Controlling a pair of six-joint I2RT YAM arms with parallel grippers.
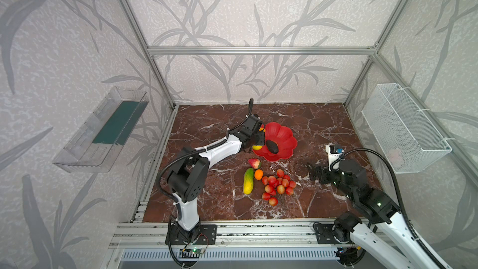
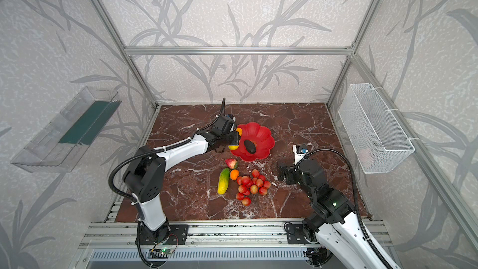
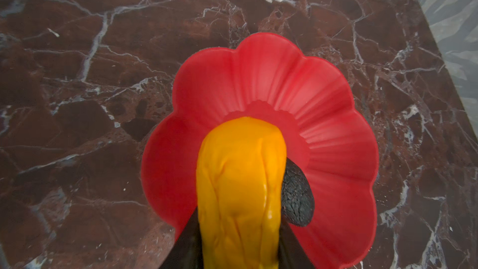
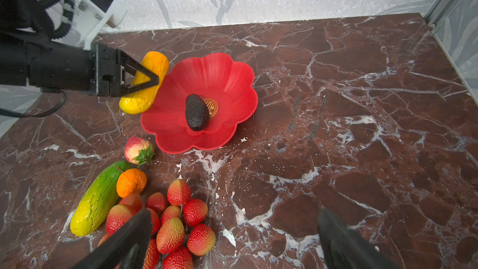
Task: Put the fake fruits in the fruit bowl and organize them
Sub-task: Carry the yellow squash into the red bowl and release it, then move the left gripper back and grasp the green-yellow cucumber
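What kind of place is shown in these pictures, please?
Probably a robot test booth, not a home: bare aluminium frame bars hold leaf-patterned wall panels around a brown marble-look tabletop, and two white-and-black robot arms are mounted on a slotted metal rail at its front.

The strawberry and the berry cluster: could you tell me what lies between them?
A small orange sits there, clearest in the right wrist view.

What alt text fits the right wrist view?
The left gripper holds a yellow-orange curved fruit at the rim of a red petal-shaped bowl, where a dark bumpy oval lies. On the marble table nearer the camera sit a strawberry, green-yellow oblong, orange ball and red berry cluster.
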